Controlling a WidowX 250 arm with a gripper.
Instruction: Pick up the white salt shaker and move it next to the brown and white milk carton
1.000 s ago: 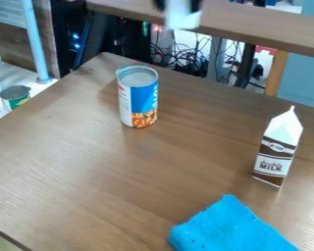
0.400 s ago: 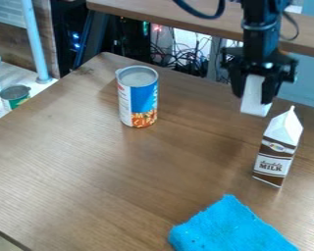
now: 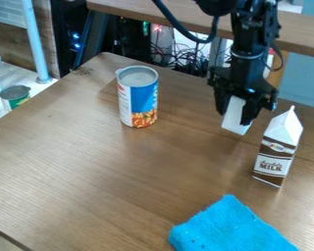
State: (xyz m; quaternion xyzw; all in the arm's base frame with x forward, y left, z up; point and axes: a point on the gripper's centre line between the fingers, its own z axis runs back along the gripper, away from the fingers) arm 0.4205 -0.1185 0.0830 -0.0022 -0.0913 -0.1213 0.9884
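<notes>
White block [image 3: 234, 116] gripped over the far right part of the tabletop [image 3: 88, 171]

Hangs at a tilt in the hand [image 3: 234, 119], caught between black fingers [image 3: 249, 113] drawn in against both sides, apart only by the width of the block. Points its lower end down toward the wood; cannot tell from here whether touching or just above. Near it on the right, an upright milk carton [image 3: 276, 149] in brown and white, with a peaked top. Well apart on the left, an upright can [image 3: 139, 98] with a blue, white and orange label. Toward the near edge, below the carton and a little left, a bright blue cloth [image 3: 228, 228] lying flat. Beyond the left edge, on a pale surface [image 3: 38, 89], a small green can [image 3: 15, 97] near a light blue post [image 3: 35, 41]. Behind, tangled cables [image 3: 179, 61].
</notes>
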